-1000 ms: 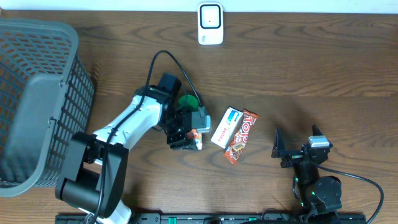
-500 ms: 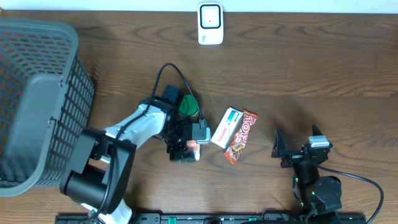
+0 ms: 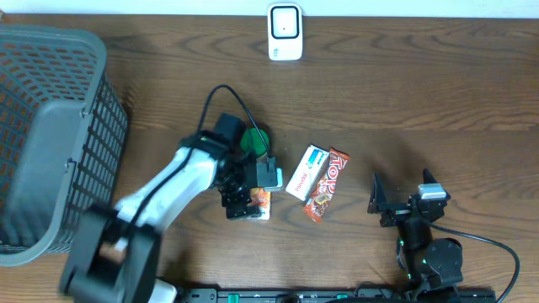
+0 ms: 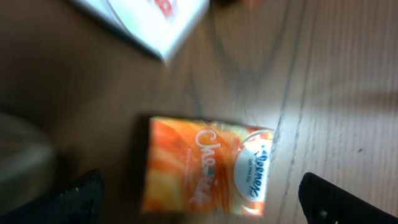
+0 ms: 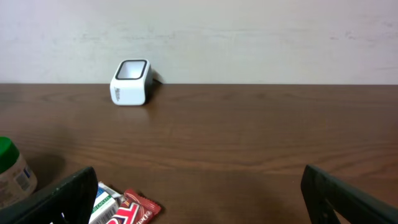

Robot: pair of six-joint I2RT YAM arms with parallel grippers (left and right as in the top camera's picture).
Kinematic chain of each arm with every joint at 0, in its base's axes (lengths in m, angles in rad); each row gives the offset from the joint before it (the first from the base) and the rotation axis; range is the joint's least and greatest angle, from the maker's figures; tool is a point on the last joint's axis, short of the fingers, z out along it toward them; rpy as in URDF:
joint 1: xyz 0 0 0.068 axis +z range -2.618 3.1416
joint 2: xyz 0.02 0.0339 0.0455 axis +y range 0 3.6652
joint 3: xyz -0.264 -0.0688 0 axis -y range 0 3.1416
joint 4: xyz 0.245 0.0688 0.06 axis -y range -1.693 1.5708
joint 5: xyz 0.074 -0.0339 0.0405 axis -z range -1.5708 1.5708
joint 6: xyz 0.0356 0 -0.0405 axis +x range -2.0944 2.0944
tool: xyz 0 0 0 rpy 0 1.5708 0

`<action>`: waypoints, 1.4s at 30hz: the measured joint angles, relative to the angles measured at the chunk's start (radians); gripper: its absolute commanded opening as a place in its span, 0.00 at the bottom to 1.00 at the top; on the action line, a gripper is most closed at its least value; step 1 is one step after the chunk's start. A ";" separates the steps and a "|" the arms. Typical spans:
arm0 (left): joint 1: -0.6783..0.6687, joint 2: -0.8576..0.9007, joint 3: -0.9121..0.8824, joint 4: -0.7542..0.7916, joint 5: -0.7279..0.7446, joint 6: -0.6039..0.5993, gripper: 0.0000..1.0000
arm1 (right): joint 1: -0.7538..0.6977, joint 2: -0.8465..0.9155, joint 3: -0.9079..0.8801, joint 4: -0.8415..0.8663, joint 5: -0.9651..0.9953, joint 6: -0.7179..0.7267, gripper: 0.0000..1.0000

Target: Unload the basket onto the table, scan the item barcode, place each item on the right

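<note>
At the far left of the table (image 3: 404,93) stands the grey mesh basket (image 3: 50,126), well apart from everything I work with. My left claw (image 4: 202,198) hangs low over the wood with its jaws spread wide. In the wrist view one finger (image 4: 74,196) shows at the lower left corner and the other at the lower right. The orange packet (image 4: 208,165) lies flat on the table between them, with bare wood showing on both sides of it, so I grip nothing and touch nothing. Its printed face is up, and the picture is too blurred to read the lettering.

From overhead, the green-lidded jar (image 3: 255,139) stands just behind my left wrist. To the right of the packet lie a white box (image 3: 305,171) and a red chocolate bar (image 3: 327,185), side by side and touching. The white scanner (image 3: 285,32) stands at the far edge of the table, well apart from the packet. Farthest right, my right claw (image 3: 402,195) sits near its base, jaws wide apart and empty, facing the scanner across open wood.
</note>
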 measured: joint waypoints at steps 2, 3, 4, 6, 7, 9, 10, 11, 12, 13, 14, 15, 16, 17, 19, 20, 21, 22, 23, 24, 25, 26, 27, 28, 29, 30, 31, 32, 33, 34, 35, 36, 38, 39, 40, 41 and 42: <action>-0.012 -0.108 0.000 0.002 -0.005 -0.007 0.99 | 0.000 0.000 0.000 0.000 0.000 0.000 0.99; -0.018 -0.173 0.000 0.007 -0.006 -0.015 0.99 | 0.000 0.000 0.000 0.000 0.000 0.000 0.99; -0.023 -0.226 0.000 0.019 -0.008 -0.030 1.00 | 0.000 0.000 0.000 0.000 0.000 0.000 0.99; -0.027 -0.343 0.001 0.076 -0.022 -0.088 0.99 | 0.000 0.000 0.000 -0.001 0.000 0.000 0.99; -0.029 -0.404 0.000 0.133 -0.050 -0.144 0.99 | 0.000 0.000 0.000 0.000 0.000 0.000 0.99; -0.029 -0.510 0.001 0.241 -0.139 -0.262 0.99 | 0.000 0.000 0.000 0.000 0.000 0.000 0.99; -0.030 -0.556 0.001 0.300 -0.203 -0.324 0.99 | 0.000 0.000 0.000 -0.001 0.000 0.000 0.99; -0.030 -0.608 0.002 0.362 -0.287 -0.398 0.99 | 0.000 0.000 0.000 -0.001 0.000 0.000 0.99; -0.029 -0.663 0.002 0.428 -0.393 -0.481 0.99 | 0.000 0.000 0.000 -0.001 0.000 0.000 0.99; -0.029 -0.692 0.002 0.467 -0.459 -0.525 0.99 | 0.000 0.000 0.000 -0.001 0.000 0.000 0.99; -0.029 -0.732 0.002 0.512 -0.546 -0.581 0.99 | 0.000 0.000 0.000 -0.001 0.000 0.000 0.99; -0.029 -0.760 0.003 0.546 -0.612 -0.620 0.99 | 0.000 0.000 0.000 -0.001 0.000 0.000 0.99; -0.029 -0.791 0.003 0.571 -0.682 -0.657 1.00 | 0.000 0.000 0.000 0.000 0.000 0.000 0.99; -0.029 -0.815 0.003 0.587 -0.735 -0.686 0.99 | 0.000 0.000 0.000 0.000 0.000 0.000 0.99; -0.029 -0.859 0.003 0.605 -0.815 -0.715 0.99 | 0.000 0.000 0.000 0.000 0.000 0.000 0.99; -0.029 -0.876 0.003 0.615 -0.845 -0.718 0.99 | 0.000 0.000 0.000 0.000 0.000 0.000 0.99; -0.029 -0.892 0.002 0.632 -0.867 -0.717 0.99 | 0.000 0.000 0.000 0.000 0.000 0.000 0.99; -0.029 -0.907 0.002 0.656 -0.887 -0.715 0.99 | 0.000 0.000 0.000 0.000 0.000 0.000 0.99; -0.029 -0.920 0.001 0.692 -0.903 -0.712 1.00 | 0.000 0.000 0.000 -0.001 0.000 0.000 0.99; -0.029 -0.931 0.000 0.737 -0.917 -0.710 0.99 | 0.000 0.000 0.000 0.000 0.000 0.000 0.99; -0.029 -0.940 0.000 0.786 -0.926 -0.708 1.00 | 0.000 0.000 0.000 -0.001 0.000 0.000 0.99; -0.029 -0.948 0.000 0.838 -0.937 -0.707 0.99 | 0.000 0.000 0.000 -0.001 0.000 0.000 0.99; -0.029 -0.953 0.001 0.896 -0.943 -0.704 0.99 | 0.000 0.000 0.000 -0.001 0.000 0.000 0.99; -0.029 -0.954 0.001 0.942 -0.948 -0.700 0.99 | 0.000 0.000 0.000 -0.001 0.000 0.000 0.99; -0.029 -0.954 0.001 0.982 -0.951 -0.692 0.99 | 0.000 0.000 0.000 -0.001 0.000 0.000 0.99; -0.029 -0.951 0.000 1.030 -0.957 -0.669 0.99 | 0.000 0.000 0.000 -0.001 0.000 0.000 0.99; -0.029 -0.947 0.000 1.064 -0.960 -0.647 0.99 | 0.000 0.000 0.000 0.000 0.000 0.000 0.99; -0.029 -0.943 0.000 1.091 -0.961 -0.616 0.99 | 0.000 0.000 0.000 0.000 0.000 0.000 0.99; -0.029 -0.940 0.000 1.106 -0.964 -0.582 0.99 | 0.000 0.000 0.000 0.000 0.000 0.000 0.99; -0.029 -0.937 0.000 1.113 -0.967 -0.541 0.99 | 0.000 0.000 0.000 0.000 0.000 0.000 0.99; -0.029 -0.934 0.000 1.112 -0.967 -0.503 1.00 | 0.000 0.000 0.000 0.000 0.000 0.000 0.99; -0.029 -0.929 0.000 1.103 -0.967 -0.459 0.99 | 0.000 0.000 0.000 0.000 0.000 0.000 0.99; -0.029 -0.920 0.000 1.060 -0.971 -0.383 0.99 | 0.000 0.000 0.000 -0.001 0.000 0.000 0.99; -0.028 -0.913 0.000 1.028 -0.980 -0.348 0.99 | 0.000 0.000 0.000 0.000 0.000 0.000 0.99; -0.026 -0.906 0.000 0.999 -0.991 -0.319 0.99 | 0.000 0.000 0.000 0.000 0.000 0.000 0.99; -0.021 -0.896 0.000 0.960 -1.002 -0.295 0.99 | 0.000 0.000 0.000 0.000 0.000 0.000 0.99; -0.013 -0.890 0.000 0.928 -1.006 -0.279 0.99 | 0.000 0.000 0.000 0.000 0.000 0.000 0.99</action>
